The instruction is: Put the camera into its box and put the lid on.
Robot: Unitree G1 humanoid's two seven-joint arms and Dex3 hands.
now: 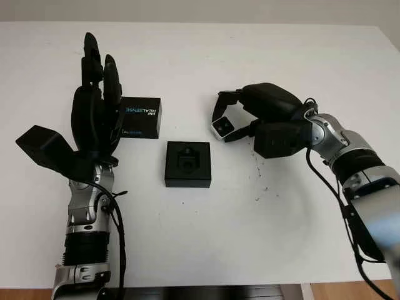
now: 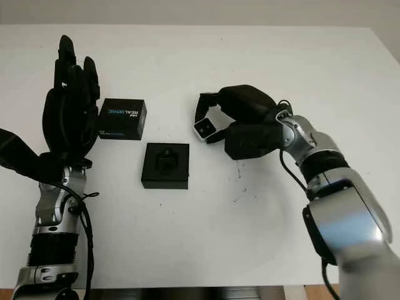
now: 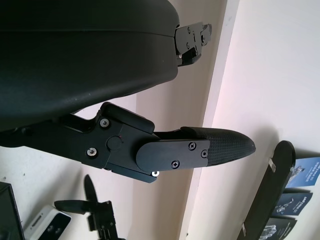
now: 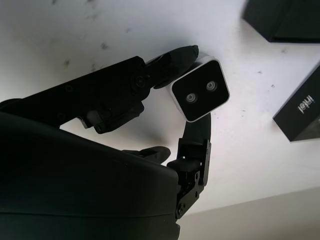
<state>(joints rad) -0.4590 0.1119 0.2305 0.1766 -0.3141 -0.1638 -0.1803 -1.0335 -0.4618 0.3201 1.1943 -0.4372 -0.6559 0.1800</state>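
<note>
A white surface [image 1: 200,237] spreads wide under both arms, with bare room on every side of the things on it; its far edge runs along the top of the head views and a strip of wood-coloured floor shows past its near edge. Near the middle sits the open black box [image 1: 188,164], its moulded insert facing up. Just beyond and to the left lies the black lid [image 1: 140,117], flat, printed with "REALSENSE" in white and pale blue; in the right wrist view a white "intel" mark reads on its side. Box and lid lie close but apart.

The right robot hand [image 1: 240,122] hovers right of the box, its fingers pinching the camera [image 1: 223,126], a small silver-edged body with a dark face and two round lenses, held above the surface and clear of the box. Small dark specks dot the surface below it.

The left robot hand [image 1: 95,106] stands upright and open at the lid's left edge, holding nothing.
</note>
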